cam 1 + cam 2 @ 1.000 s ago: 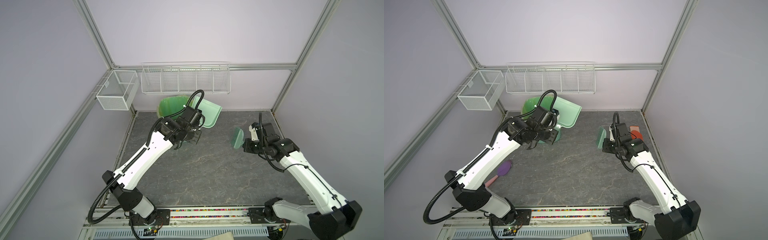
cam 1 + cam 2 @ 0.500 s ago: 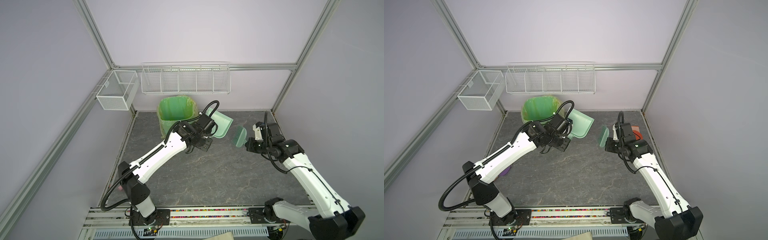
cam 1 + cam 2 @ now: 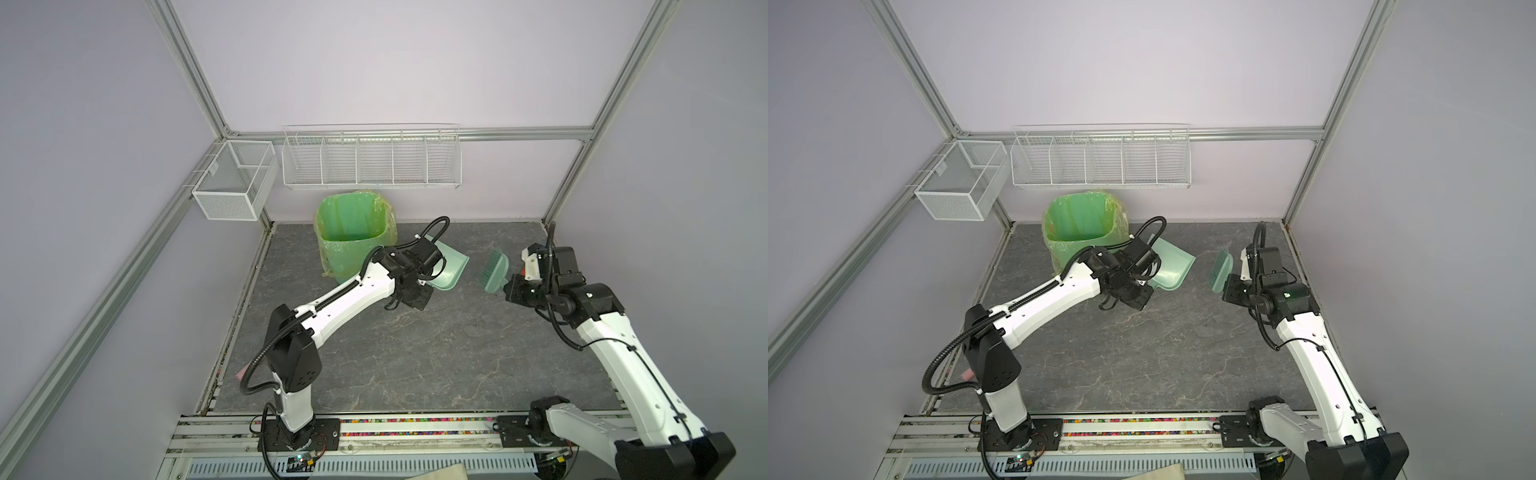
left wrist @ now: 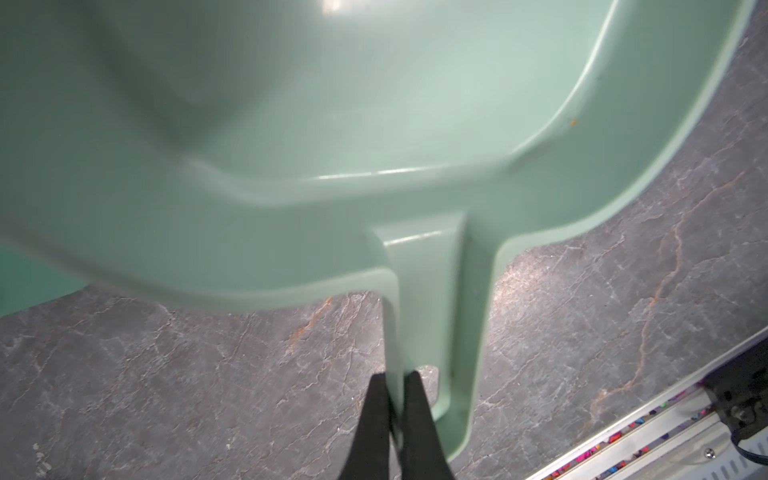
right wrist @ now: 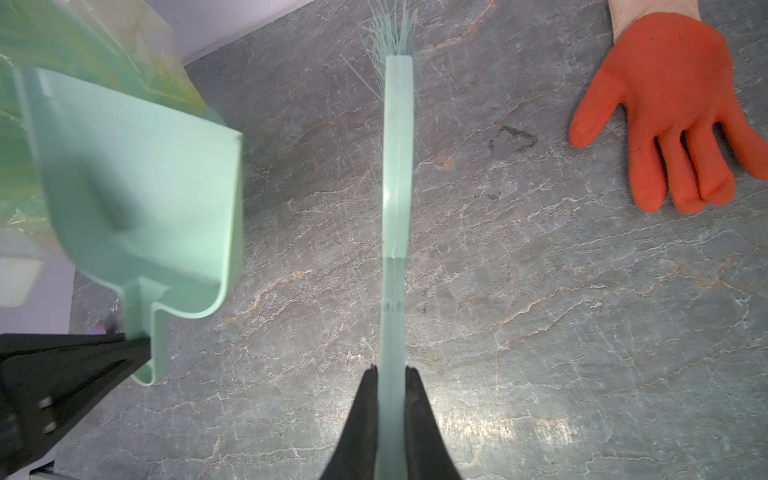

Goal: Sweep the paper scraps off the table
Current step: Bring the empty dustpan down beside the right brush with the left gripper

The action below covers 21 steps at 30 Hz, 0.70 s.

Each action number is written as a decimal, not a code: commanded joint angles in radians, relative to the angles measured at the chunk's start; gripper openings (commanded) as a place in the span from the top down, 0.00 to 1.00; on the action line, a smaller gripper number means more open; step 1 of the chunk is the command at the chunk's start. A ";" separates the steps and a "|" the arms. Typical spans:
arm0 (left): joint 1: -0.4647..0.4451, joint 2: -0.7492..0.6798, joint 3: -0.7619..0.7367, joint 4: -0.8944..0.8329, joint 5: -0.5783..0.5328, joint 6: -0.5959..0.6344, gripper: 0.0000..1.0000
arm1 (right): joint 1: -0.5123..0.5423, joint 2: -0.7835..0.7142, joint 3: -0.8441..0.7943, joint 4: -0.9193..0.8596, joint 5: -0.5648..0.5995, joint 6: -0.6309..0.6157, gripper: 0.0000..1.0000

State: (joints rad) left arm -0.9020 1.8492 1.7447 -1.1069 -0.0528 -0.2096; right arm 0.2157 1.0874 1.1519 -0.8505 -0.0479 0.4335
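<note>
Left gripper (image 4: pixel 395 376) is pinched narrow on the side wall of the handle of the mint-green dustpan (image 3: pixel 451 268), its two black fingers (image 4: pixel 376 415) on either side of that thin wall. The right gripper (image 5: pixel 392 370) is likewise clamped narrow on the flat handle of the matching brush (image 3: pixel 496 274), which is seen edge-on in the right wrist view with its bristles at the far end. In both top views, reckoning from the middle of the table (image 3: pixel 415 353), the dustpan sits at about 1 o'clock and the brush at about 2 o'clock, the two near each other but apart. The pan's open mouth faces the back wall. Just beside the pan at 11 o'clock stands the bin (image 3: pixel 332 257), lined with a green bag. An orange glove (image 5: pixel 665 91) lies palm-flat on the table beyond the brush, toward 2 o'clock. Whether the dustpan touches the table I cannot tell. The paper scraps cannot be made out in any view. On the back wall at 12 o'clock hangs a white wire rack (image 3: pixel 370 160).
</note>
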 commanded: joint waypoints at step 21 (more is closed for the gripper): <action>-0.002 0.266 0.043 0.110 0.077 0.006 1.00 | -0.003 0.028 -0.038 0.183 -0.150 0.033 0.93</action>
State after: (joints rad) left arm -0.9020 2.0865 1.7435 -1.0096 0.0029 -0.2081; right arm 0.2157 1.1069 1.1381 -0.7132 -0.1658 0.4465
